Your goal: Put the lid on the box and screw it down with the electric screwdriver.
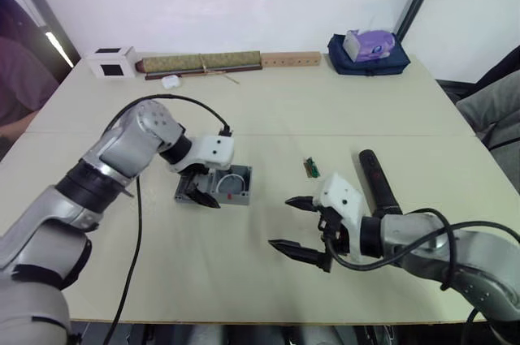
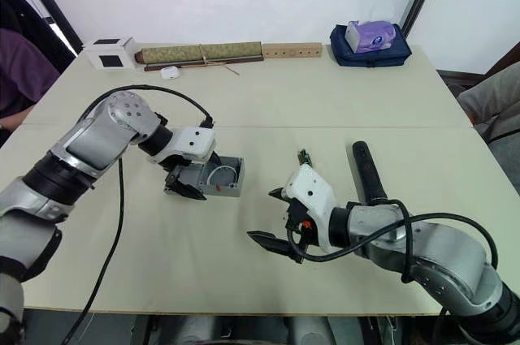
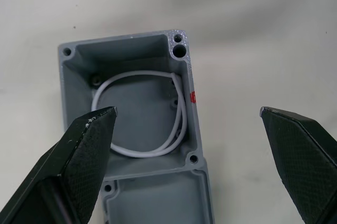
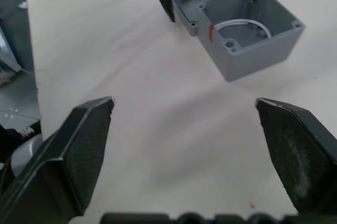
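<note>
Box (image 3: 131, 108): grey, sitting open-topped near the middle of the counter (image 1: 268, 109), white wire loop lying inside. Lid (image 3: 158, 200): lying touching the box's side, hollow face up. Left gripper (image 1: 200, 192): hovering over the box and lid, jaws spread wide, gripping nothing. Right gripper (image 2: 272, 219): hanging low over bare counter to the box's right, jaws wide apart and empty. Electric screwdriver (image 1: 376, 182): lying flat by the right arm, small green circuit board (image 1: 311, 168) resting near it.
</note>
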Controlling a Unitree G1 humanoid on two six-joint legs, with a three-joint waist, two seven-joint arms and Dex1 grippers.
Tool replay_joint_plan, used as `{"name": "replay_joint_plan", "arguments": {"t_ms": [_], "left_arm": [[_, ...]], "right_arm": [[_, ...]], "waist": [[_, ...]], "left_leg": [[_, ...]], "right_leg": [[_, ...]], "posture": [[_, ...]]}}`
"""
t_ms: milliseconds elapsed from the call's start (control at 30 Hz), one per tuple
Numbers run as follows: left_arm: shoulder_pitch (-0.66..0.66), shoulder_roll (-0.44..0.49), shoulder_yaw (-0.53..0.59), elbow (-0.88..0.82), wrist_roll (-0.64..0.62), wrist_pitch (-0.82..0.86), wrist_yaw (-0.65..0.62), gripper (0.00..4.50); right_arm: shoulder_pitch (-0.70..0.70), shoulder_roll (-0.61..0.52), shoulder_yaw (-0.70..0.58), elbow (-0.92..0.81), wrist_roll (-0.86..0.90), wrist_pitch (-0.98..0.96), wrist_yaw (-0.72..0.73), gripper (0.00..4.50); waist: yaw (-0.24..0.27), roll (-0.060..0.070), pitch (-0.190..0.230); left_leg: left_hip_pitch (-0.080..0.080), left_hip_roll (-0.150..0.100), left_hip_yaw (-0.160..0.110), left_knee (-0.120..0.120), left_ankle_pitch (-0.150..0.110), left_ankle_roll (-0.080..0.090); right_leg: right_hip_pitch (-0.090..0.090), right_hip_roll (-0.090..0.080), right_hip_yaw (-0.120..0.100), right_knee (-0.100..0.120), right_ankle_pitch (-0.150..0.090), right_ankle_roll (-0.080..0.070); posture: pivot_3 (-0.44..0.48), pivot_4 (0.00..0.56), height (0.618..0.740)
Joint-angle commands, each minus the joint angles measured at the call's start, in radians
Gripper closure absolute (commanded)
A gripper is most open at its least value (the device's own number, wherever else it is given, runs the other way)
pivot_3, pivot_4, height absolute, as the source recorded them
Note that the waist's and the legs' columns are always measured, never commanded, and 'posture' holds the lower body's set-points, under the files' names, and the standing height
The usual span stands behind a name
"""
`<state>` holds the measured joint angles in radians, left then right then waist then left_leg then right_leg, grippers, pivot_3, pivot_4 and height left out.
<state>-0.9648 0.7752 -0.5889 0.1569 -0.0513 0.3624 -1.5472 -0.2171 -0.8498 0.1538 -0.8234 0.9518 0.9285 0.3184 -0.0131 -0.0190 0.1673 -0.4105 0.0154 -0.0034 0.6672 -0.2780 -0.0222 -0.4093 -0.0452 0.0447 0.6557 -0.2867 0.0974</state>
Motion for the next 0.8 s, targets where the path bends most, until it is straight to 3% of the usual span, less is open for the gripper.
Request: {"name": "replay_joint_plan", "arguments": {"t_ms": [33,167,233,300,567,800], "left_arm": [[0.005,-0.012,-0.005,-0.007,0.035,-0.012,-0.023,0.00],[0.026,-0.053,-0.009,0.008,0.067,-0.021,0.000,0.00],[0.035,-0.061,-0.007,0.011,0.078,-0.041,-0.006,0.51],[0.036,-0.077,0.002,0.012,0.080,-0.030,-0.002,1.06],[0.046,-0.084,0.015,0.005,0.096,-0.004,-0.006,4.34],[0.054,-0.067,0.014,-0.004,0.104,-0.053,-0.051,4.43]], "right_arm": [[0.018,0.016,-0.012,-0.032,-0.044,-0.016,0.001,0.01],[0.028,0.033,-0.022,-0.032,-0.073,-0.019,0.007,0.01],[0.030,0.041,-0.026,-0.032,-0.081,-0.016,0.009,0.00],[0.033,0.046,-0.033,-0.033,-0.088,-0.015,0.013,0.00],[0.059,0.055,-0.052,-0.039,-0.115,-0.016,0.024,0.00],[0.078,0.059,-0.068,-0.036,-0.128,-0.014,0.041,0.00]], "waist": [[0.000,0.000,0.000],[0.001,0.000,0.000],[0.001,0.000,0.000],[-0.002,0.000,0.000],[-0.001,0.000,0.000],[0.000,0.000,0.000]], "left_leg": [[0.000,0.000,0.000,0.000,0.000,0.000],[0.000,0.000,0.000,0.000,0.000,0.000],[0.000,0.000,0.000,0.000,0.000,0.000],[0.000,0.000,0.000,0.000,0.000,0.000],[0.000,0.000,-0.001,0.001,0.000,0.000],[0.001,0.000,-0.001,0.001,0.000,0.000]], "right_leg": [[0.000,0.000,0.000,0.000,0.000,0.000],[0.000,0.000,0.000,0.000,0.000,0.000],[0.000,0.000,0.000,0.000,0.000,0.000],[0.000,0.000,0.000,0.001,0.000,0.000],[0.000,0.000,0.000,0.001,0.000,0.000],[0.001,0.000,0.000,0.002,0.000,0.000]], "posture": [[0.000,0.150,0.740],[0.000,0.150,0.740],[0.000,0.150,0.740],[0.000,0.150,0.740],[0.000,0.150,0.740],[0.000,0.150,0.740]]}}
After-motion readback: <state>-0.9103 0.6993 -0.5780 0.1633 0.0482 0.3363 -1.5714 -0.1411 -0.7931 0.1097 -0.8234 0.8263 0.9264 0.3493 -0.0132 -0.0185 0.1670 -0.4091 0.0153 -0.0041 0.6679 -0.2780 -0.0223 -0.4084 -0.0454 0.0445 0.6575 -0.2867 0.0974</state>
